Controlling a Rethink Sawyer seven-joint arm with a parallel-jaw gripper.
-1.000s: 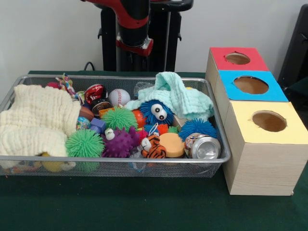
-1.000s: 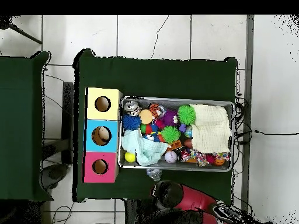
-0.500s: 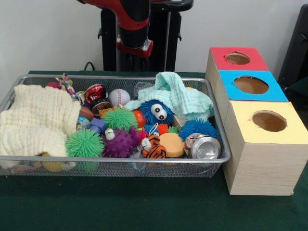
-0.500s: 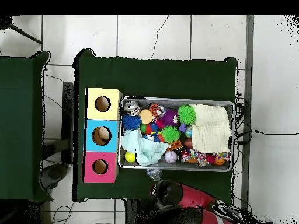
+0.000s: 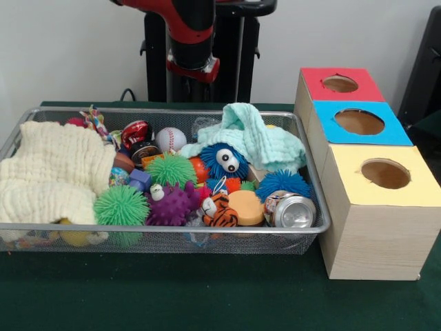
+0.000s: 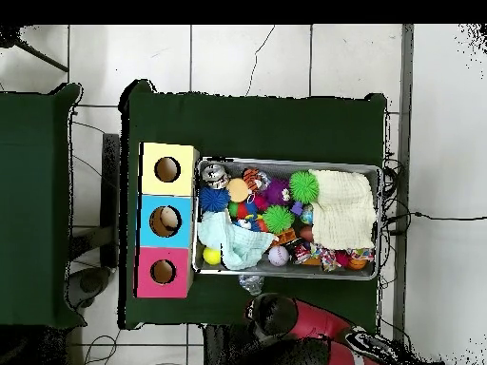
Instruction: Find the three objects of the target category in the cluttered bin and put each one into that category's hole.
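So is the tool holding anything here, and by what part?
Cannot be told: the arm sits drawn back behind the bin, its tool not clearly visible; nothing hangs from it.

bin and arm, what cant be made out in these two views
- Gripper: the front view shows only the arm behind the bin, and the overhead view only its top; open or shut cannot be told.
- Things under the cream cloth and the mint cloth: covered in both views.

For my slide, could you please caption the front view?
Wire bin crammed with toys and cloths beside three colour-topped wooden boxes; red arm behind.
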